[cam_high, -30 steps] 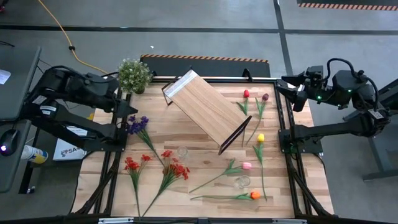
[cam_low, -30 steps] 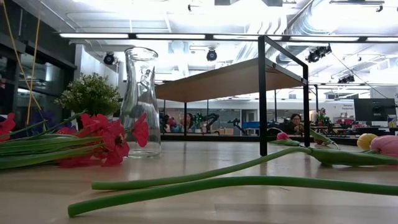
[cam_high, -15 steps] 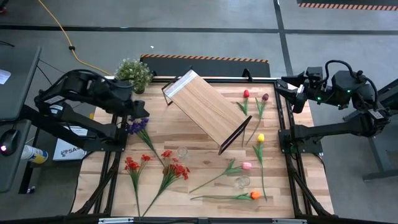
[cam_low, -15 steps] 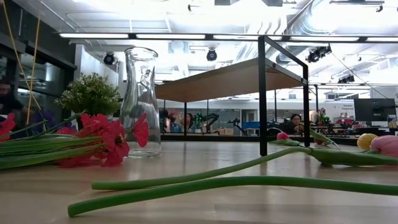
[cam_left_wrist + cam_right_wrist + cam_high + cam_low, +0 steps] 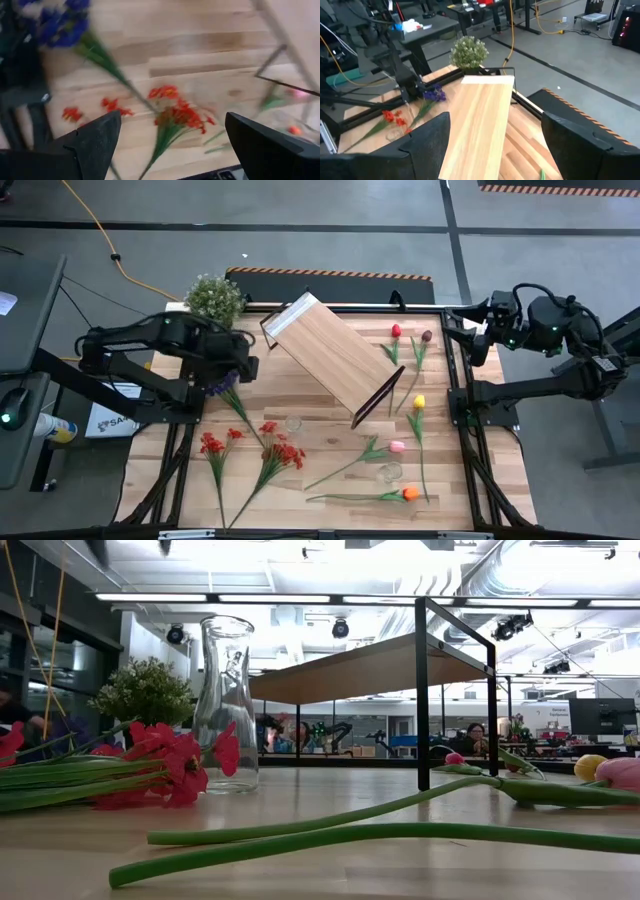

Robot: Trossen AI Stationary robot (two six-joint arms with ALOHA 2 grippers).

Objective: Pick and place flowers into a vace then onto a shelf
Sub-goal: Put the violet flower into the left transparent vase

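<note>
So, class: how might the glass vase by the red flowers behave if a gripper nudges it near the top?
The vase looks tall with a narrow neck, so it may tip. Clear glass suggests it is fragile and probably slippery. The red flowers lie near its base and might shift with it.

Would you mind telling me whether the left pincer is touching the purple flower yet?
Apart. In the left wrist view the left pincer hangs open above the table, with the purple flower lying well beyond its fingertips.
</note>
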